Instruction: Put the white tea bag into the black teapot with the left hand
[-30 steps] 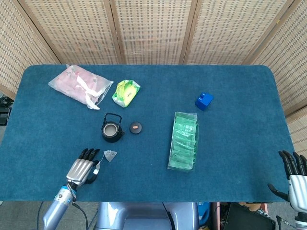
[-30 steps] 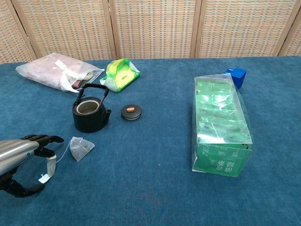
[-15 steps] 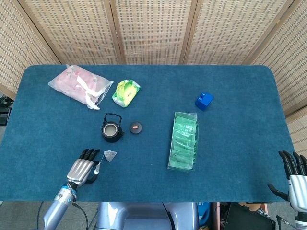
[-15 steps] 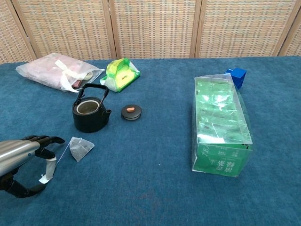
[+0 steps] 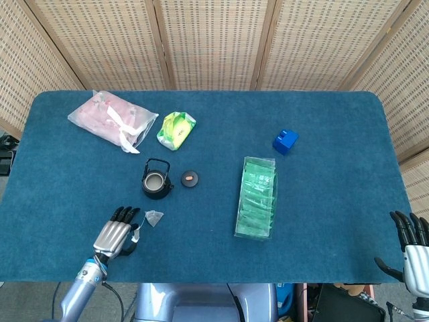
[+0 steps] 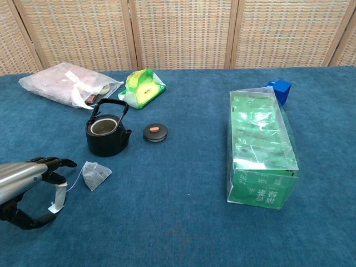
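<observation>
The black teapot [image 5: 156, 180] [image 6: 107, 135] stands open on the blue cloth, handle up. Its lid [image 5: 190, 178] [image 6: 156, 132] lies just to its right. In front of the pot the white tea bag [image 5: 154, 217] [image 6: 94, 175] lies on the cloth, and its string runs left to a white tag [image 6: 56, 197]. The tag hangs from my left hand [image 5: 117, 235] [image 6: 28, 178], pinched between thumb and fingers just above the cloth. My right hand [image 5: 414, 251] is at the table's near right corner, fingers spread and holding nothing.
A clear box of green tea packets [image 5: 257, 198] [image 6: 261, 150] lies right of centre. Behind it is a small blue box [image 5: 285, 141] [image 6: 278, 89]. A pink bag [image 5: 110, 119] [image 6: 67, 83] and a green packet [image 5: 175, 129] [image 6: 143, 88] lie behind the teapot.
My left hand has shifted slightly with the tag in it. The tea bag stays on the cloth and the right hand has not moved.
</observation>
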Motion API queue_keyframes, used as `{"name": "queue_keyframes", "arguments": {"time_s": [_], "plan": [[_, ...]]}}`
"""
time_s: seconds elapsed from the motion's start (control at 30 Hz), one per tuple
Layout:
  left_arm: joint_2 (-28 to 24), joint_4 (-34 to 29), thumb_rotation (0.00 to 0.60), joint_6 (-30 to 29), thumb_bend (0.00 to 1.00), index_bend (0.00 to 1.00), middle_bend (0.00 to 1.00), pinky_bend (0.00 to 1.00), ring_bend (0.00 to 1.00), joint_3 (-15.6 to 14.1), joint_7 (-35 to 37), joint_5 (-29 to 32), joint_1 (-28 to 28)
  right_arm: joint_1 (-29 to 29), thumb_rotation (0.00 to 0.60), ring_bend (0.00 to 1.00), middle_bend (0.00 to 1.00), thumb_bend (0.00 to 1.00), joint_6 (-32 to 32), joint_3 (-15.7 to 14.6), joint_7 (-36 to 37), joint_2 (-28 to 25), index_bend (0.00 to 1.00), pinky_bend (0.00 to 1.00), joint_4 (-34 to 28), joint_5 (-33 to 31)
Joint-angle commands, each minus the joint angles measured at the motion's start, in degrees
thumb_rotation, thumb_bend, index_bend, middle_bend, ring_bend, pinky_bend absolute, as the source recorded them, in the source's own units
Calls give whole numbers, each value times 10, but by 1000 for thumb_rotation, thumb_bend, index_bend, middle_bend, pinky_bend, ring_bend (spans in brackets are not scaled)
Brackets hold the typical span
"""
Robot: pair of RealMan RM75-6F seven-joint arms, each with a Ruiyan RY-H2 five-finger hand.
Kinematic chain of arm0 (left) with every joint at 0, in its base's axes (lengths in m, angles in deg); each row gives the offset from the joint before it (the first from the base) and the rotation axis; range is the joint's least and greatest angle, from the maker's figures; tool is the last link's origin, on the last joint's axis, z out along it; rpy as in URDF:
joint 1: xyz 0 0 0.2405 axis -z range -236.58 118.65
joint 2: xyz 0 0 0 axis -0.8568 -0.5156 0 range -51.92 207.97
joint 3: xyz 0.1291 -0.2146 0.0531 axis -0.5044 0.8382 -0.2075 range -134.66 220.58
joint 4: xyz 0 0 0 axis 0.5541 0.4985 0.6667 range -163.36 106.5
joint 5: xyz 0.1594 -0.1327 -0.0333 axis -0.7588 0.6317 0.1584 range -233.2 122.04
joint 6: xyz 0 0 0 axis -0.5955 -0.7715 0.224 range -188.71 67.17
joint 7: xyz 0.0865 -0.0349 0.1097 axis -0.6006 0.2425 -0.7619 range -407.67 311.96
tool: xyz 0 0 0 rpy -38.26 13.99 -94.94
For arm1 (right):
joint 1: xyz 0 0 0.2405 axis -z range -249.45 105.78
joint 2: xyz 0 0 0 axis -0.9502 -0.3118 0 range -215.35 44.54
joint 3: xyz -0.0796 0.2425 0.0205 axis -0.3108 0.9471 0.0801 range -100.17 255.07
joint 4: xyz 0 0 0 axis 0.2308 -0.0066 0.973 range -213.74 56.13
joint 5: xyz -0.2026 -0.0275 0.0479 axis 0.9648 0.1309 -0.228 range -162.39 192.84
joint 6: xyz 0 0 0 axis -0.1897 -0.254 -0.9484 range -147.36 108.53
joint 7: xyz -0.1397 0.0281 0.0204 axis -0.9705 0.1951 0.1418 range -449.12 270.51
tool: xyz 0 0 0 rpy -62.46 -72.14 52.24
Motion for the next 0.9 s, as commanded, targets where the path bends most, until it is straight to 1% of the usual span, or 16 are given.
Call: {"name": "queue_keyframes", "arguments": {"time_s": [0.03,0.33,0.5,0.7,0.9], "plan": [[1,1,600,0,407,551,98,0,0,1,2,0,1,0,600,34,182,123,0,0,-1,0,115,100,-1,0],[11,12,600,6,469,554,109,0,0,10,8,8,8,1,600,34,182,123,1,1,-3,-2,115,100,-3,-4],[17,17,600,8,487,570,124,0,0,15,12,9,12,1,600,34,182,122,3,2,-3,-2,115,100,-3,-6],[21,19,600,3,487,586,134,0,0,16,21,4,13,2,600,34,182,123,2,3,-2,-2,115,100,-2,-6],[15,10,600,-13,487,595,142,0,0,17,32,-13,10,2,600,34,182,123,0,3,-2,-2,115,100,-2,-5]]}}
